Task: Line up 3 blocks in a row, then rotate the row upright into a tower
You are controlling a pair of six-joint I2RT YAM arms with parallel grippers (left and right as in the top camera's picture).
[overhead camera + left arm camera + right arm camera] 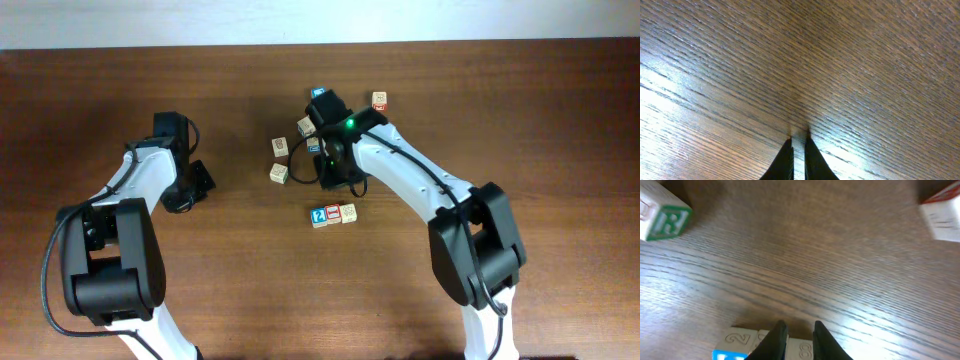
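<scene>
Blocks for this task lie in a touching row close to the right gripper (pixel 796 325). Its fingers stand a narrow gap apart and hold nothing I can see. A pale block face shows through the gap, but the tips hover over the table just beyond the row rather than clamping it. Just left of the fingers is the blue-framed block (pixel 735 342) with its "2" face up. From overhead, the row reads blue-framed, then the red-framed block (pixel 334 214), then the beige block (pixel 348 212).

The slim opening probably suits the packed row, since wider jaws would knock the neighbours on either side. The close line-up likely lets one arm reach all three from one stance.

Well beyond the fingertips, up and to the left, sits a green "R" cube (pixel 665 222). A red-edged cube (pixel 940 215) sits far to the right. Both are well apart from the row, and I judge them spares.

The left gripper (pixel 798 137) is closed on nothing, its tips low over the bare table (pixel 840 60). It is far from every cube, seemingly parked to keep the work area free.
</scene>
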